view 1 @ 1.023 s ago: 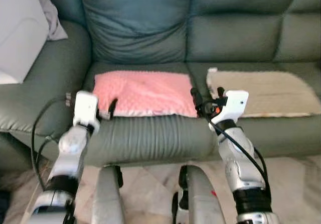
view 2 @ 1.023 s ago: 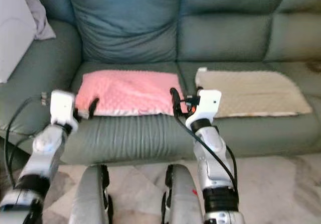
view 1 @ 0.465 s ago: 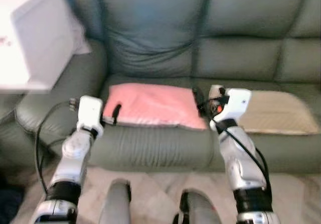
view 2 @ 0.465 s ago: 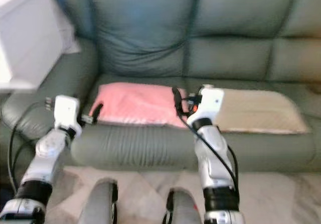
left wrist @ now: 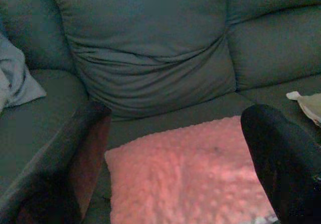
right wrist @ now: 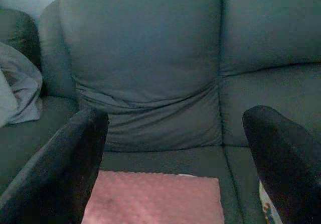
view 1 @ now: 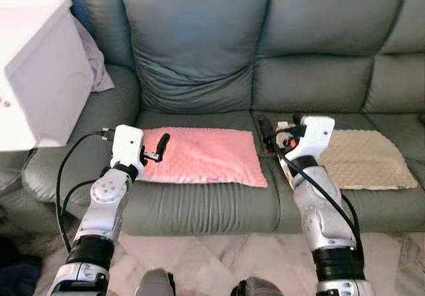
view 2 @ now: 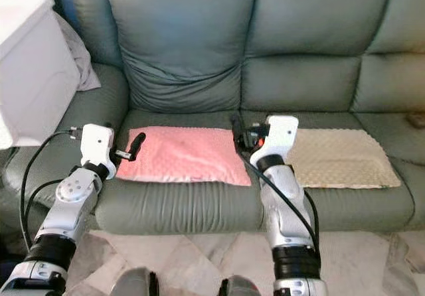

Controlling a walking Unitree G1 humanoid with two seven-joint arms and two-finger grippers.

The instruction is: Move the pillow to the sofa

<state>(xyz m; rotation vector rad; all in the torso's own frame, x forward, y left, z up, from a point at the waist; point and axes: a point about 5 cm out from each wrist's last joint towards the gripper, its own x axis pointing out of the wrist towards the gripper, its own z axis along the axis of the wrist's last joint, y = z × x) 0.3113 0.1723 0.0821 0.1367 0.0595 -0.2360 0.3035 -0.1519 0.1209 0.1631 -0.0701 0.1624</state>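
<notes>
Both pincers, the left pincer (view 1: pixel 161 147) and the right pincer (view 1: pixel 264 134), hang open at the ends of the pink pillow (view 1: pixel 199 155) lying flat on the sofa (view 1: pixel 199 57), so a careless bump might drag it off the seat.

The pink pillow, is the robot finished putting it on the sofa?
Looks done: the pink pillow lies flat on the sofa seat, beside a beige pillow. In hand: nothing. The left gripper and right gripper sit at the pillow's two ends, jaws open, holding nothing. Left: probably just pulling the arms away.
</notes>
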